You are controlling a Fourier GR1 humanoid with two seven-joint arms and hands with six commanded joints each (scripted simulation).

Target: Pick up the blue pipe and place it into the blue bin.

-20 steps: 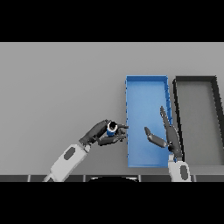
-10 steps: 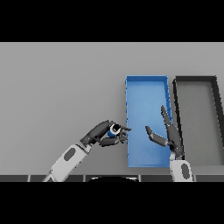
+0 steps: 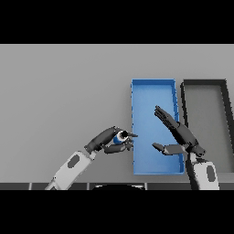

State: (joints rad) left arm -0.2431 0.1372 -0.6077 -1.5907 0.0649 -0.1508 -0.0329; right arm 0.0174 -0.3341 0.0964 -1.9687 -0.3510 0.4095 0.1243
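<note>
A: Head view showed the left hand (image 3: 106,140) with its fingers (image 3: 130,135) curled round the blue pipe (image 3: 120,137), pinching it against the thumb. The pipe sat in that grip just beside the left wall of the blue bin (image 3: 135,119), near the bin's lower end, not yet over the inside.

B: And the other hand?

A: The right hand (image 3: 183,137) was over the bin's right half, fingers straight and together, thumb out, holding nothing.

B: So what could have gone wrong from there?

A: My guess was the release point. The pipe was outside the wall, so letting go there would probably have dropped it on the grey bench (image 3: 64,91) or on the rim, where a round thing could roll off. Only a small part of the pipe showed between the fingers, so I could not tell how firm the grip was; a loose pinch might have let it slip on the way across.

B: Anything else?

A: The black bin (image 3: 225,119) stood just right of the blue one, so an overshoot could have meant the wrong bin. The right hand also crowded the space.
</note>
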